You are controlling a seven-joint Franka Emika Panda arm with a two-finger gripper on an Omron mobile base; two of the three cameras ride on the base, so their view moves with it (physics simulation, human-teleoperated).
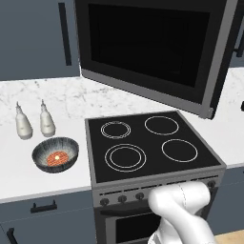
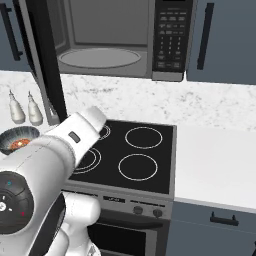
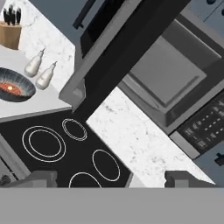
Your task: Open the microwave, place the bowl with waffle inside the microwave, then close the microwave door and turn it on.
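Left base view: the microwave door [image 1: 147, 47] is swung wide open, its dark glass window turned toward the camera and its steel-grey lower edge hanging above the back of the stove [image 1: 147, 143]. The bowl [image 1: 55, 154] is seen on the white counter [image 1: 28, 181] just left of the stove, with the waffle [image 1: 57, 157] lying inside it, grid face up. Two pale bottles [image 1: 33, 122] stand upright side by side behind the bowl, near it but apart from it.

Right base view: the microwave [image 2: 120, 37] is mounted above the stove, and its grey interior and round turntable [image 2: 99, 57] are exposed. The keypad strip [image 2: 170, 37] runs down its right side. The door is seen edge-on at the left of the opening. The bowl is partly hidden behind the white arm [image 2: 55, 150] at the left edge.

Hand view: the gripper [image 3: 111, 180] is held above the stove, clear of everything. Its two dark fingertips [image 3: 39, 178] are set well apart, with nothing between them. The door's lower corner lies ahead of the hand, and the bowl with the waffle is noted at the far left. A knife block [image 3: 10, 30] stands on the counter beyond the bottles; its contents are probably dark-handled knives, though too small to confirm.
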